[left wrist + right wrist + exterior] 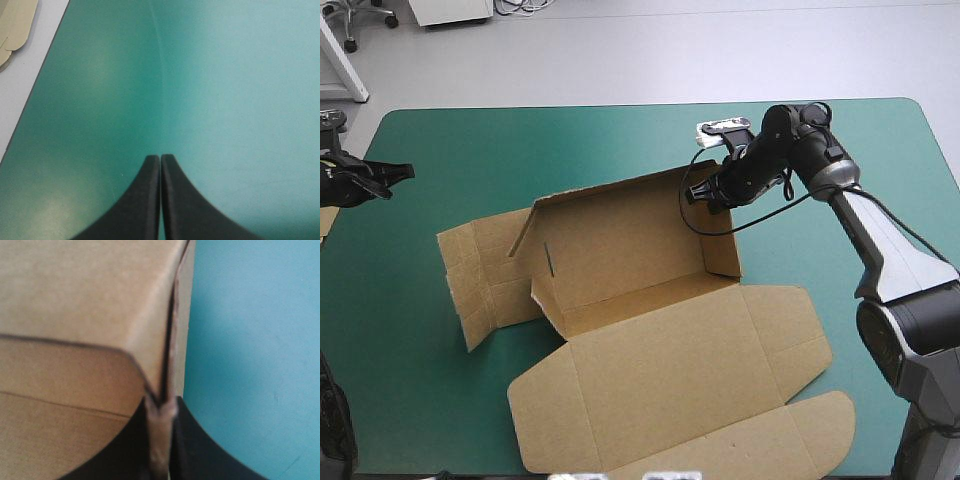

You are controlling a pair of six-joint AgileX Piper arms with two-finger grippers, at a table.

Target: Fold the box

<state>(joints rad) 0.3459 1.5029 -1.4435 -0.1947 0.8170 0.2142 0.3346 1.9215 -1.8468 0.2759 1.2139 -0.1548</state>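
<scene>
The brown box (640,300) lies mid-table, its back and right walls raised, its lid flat toward the near edge and a side panel spread out to the left. My right gripper (703,196) is at the box's back right corner, shut on the top of the right wall. In the right wrist view the board's edge (161,440) is pinched between the black fingers (200,450), with the box (85,305) ahead. My left gripper (395,176) hovers over the table's left edge, away from the box; its fingers (145,200) meet, shut on nothing, above bare teal-green cover.
A piece of pale board (15,25) shows beyond the table's left edge, also seen as a sliver of board (326,218) in the high view. Teal-green cover (520,140) lies bare behind the box and at the near left.
</scene>
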